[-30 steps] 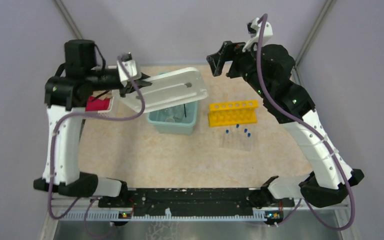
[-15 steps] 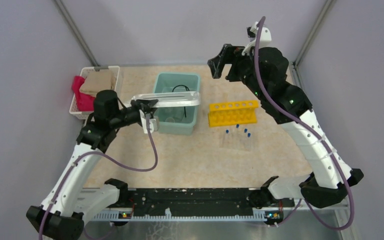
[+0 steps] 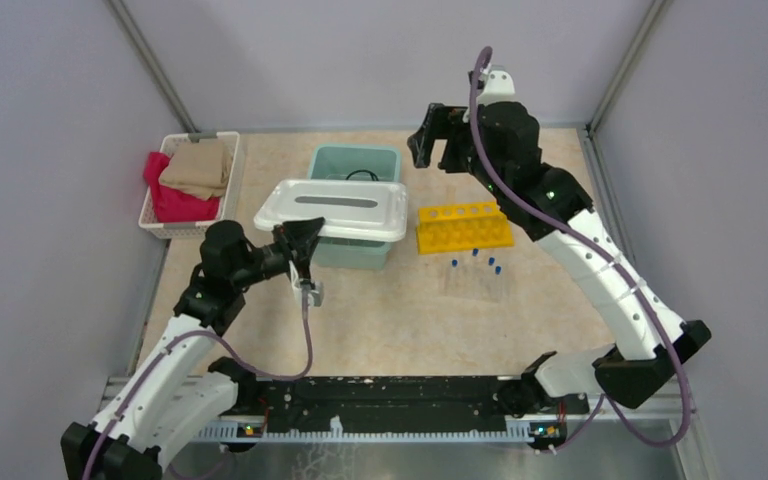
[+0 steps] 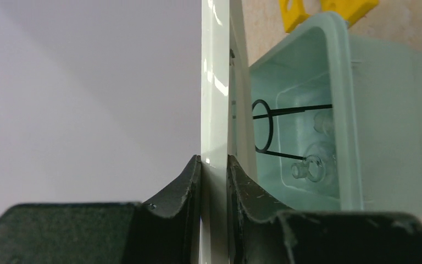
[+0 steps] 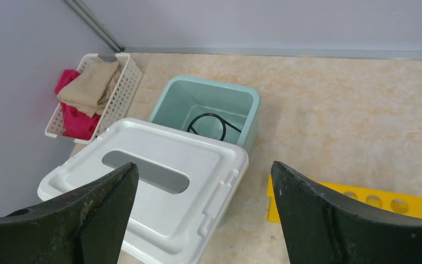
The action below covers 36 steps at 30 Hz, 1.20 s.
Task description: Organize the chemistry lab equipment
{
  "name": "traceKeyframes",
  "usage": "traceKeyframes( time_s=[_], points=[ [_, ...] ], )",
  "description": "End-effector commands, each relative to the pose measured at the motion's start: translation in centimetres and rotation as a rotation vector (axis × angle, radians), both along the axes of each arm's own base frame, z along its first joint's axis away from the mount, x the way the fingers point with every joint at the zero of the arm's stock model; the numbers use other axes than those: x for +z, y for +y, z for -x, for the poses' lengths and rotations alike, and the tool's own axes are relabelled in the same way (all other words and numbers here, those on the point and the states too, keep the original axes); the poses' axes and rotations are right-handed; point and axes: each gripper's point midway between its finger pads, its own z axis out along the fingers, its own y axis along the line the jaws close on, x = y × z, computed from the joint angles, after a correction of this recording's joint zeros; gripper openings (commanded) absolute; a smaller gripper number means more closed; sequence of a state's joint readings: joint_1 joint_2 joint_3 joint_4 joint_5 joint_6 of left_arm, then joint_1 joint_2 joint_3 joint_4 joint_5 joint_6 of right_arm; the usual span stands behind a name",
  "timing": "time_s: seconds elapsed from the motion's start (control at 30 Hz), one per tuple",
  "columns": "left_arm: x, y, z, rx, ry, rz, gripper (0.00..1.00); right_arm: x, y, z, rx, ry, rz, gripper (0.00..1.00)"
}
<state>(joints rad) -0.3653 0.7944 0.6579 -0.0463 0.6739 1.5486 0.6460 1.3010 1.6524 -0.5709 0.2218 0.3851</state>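
**Left gripper holds lid over bin; right gripper open above the back of the table**

Top view: the left gripper (image 3: 305, 233) is clamped on the near edge of the white lid (image 3: 332, 208). The lid is held tilted in the air above the teal bin (image 3: 354, 150) and hides its middle; the bin's far part is visible. The right gripper (image 3: 438, 140) hangs in the air just right of the bin's far corner, jaws spread and holding nothing. The yellow rack (image 3: 465, 228) stands on the table (image 3: 390, 320) just right of the bin. The tubes (image 3: 475, 275), clear with blue caps, lie in a small group in front of the rack. At the left rear stands a white basket (image 3: 152, 222) with red and tan cloths (image 3: 195, 168).

Left wrist view: the lid shows edge-on, pinched between the two black fingers (image 4: 184, 181). Beside it the bin is open to the camera. Inside lie the black ring (image 4: 264, 125) with its straight handle and, deeper in, the clear beakers (image 4: 310, 165). A corner of the rack shows beyond the bin.

Right wrist view: the right fingers (image 5: 99, 203) stand wide apart with nothing between them. Below are the lid, the visible end of the bin with the ring in it, the basket at the left and the rack at the right.
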Motion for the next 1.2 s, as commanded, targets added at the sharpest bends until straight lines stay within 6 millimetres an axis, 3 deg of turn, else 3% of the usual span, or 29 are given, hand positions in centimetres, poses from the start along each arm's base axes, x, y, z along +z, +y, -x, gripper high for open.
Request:
traceKeyframes(
  time_s=[0.0,0.2,0.33,0.53,0.73,0.9,1.17],
  points=[
    [-1.7,-0.6,1.5,-0.090,-0.144,-0.092,0.00,-1.0,1.2,-1.8,0.015,0.009,-0.026,0.89],
    [-5.6,-0.5,2.5,-0.125,-0.092,-0.162,0.03,-3.2,3.5,-3.7,0.053,0.054,-0.013,0.89],
    [-8.9,0.3,3.6,-0.126,0.053,-0.232,0.38,-6.2,5.6,-5.4,0.090,0.117,0.016,0.90],
    [-12.7,1.6,3.2,-0.057,0.149,-0.294,0.54,-10.0,7.5,-7.0,0.120,0.185,0.045,0.90],
    [-13.2,1.9,2.5,-0.019,0.193,-0.299,0.78,-12.3,8.0,-7.9,0.129,0.207,0.097,0.90],
    [-12.1,1.8,1.6,0.008,0.204,-0.273,0.82,-14.4,8.3,-8.3,0.144,0.231,0.138,0.90],
    [-8.6,2.3,-0.6,0.101,0.189,-0.240,0.80,-17.4,8.6,-8.9,0.149,0.271,0.185,0.90]
  ],
)
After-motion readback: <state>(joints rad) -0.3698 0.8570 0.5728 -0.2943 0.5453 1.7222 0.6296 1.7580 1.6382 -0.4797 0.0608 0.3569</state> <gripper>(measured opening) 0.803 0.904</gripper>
